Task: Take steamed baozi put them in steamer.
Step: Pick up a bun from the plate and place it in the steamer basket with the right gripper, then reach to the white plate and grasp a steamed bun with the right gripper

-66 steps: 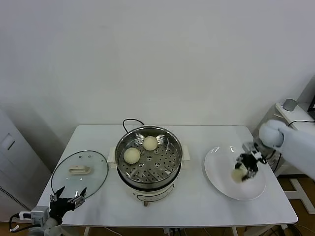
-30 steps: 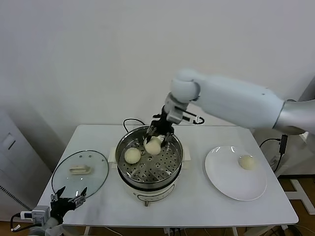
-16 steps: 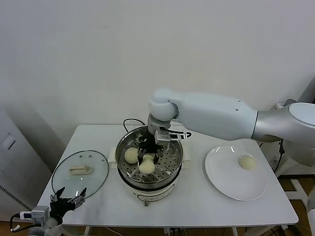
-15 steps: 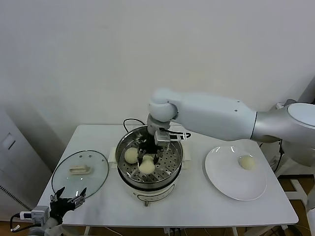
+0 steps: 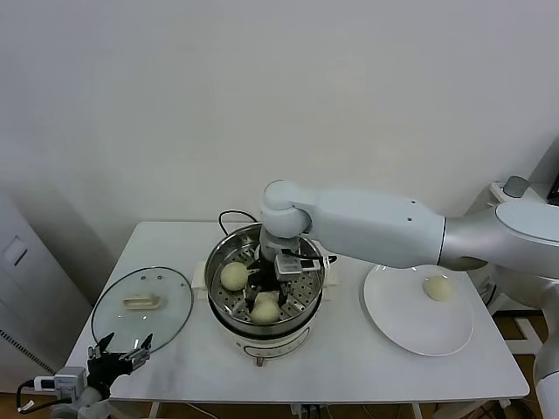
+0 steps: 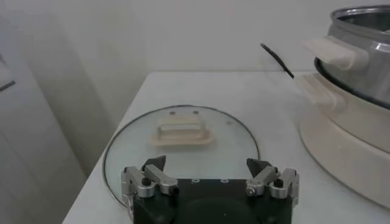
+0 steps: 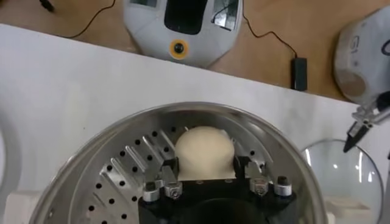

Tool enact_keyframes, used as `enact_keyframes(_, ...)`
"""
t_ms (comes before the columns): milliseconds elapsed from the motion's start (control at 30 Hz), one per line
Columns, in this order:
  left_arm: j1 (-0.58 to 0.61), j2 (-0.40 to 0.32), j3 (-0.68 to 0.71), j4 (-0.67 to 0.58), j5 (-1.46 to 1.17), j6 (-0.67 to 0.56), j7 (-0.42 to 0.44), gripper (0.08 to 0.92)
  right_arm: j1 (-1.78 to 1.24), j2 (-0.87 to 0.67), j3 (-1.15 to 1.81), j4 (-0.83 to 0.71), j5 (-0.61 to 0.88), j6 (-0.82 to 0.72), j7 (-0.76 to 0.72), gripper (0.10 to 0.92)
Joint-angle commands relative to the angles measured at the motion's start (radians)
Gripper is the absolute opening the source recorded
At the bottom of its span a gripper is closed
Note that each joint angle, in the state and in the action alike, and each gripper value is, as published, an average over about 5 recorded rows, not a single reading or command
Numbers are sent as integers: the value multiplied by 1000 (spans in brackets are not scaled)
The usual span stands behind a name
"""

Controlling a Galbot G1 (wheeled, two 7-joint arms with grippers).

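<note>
Lowered since a moment ago into the round shiny stainless-steel steamer point(image 5: 263, 281): right gripper point(image 5: 267, 291), jaws now parted around a cream-white dome-shaped baozi point(image 5: 265, 309) resting on the perforated tray, near side. Second bun point(image 5: 233, 276) alongside; another on the flat white round plate point(image 5: 417, 314). Left gripper point(image 6: 210, 178) spread wide, idle before the round glass lid point(image 6: 181, 148).

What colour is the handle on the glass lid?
Cream-white; the handle on the glass lid shows best in the left wrist view.
</note>
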Motion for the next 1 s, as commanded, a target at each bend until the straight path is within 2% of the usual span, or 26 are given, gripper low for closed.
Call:
enact_keyframes(33,0,2,-1,1,0,-1,0,823,1,1,45,-23,-18,-24,-2,744)
enact_keyframes(200,1,6,-4,3,0,-2,0,823,57,-27,117,-146,46,-80,-19,818)
enact_keyframes(400,4,9,-8,3,0,-4,0,823,130,-125,104,-268,229,-240,-56,822)
enact_keyframes(533,3,11,-9,0,-1,-3,0,823,158,-208,59,-313,299,-325,-100,823)
enact_keyframes(767,-1,11,-8,-2,-2,0,0,823,154,-337,16,-381,330,-398,-155,823)
enact_keyframes(1000,-1,13,-8,-5,-2,3,-1,823,113,-413,5,-462,302,-377,-173,823)
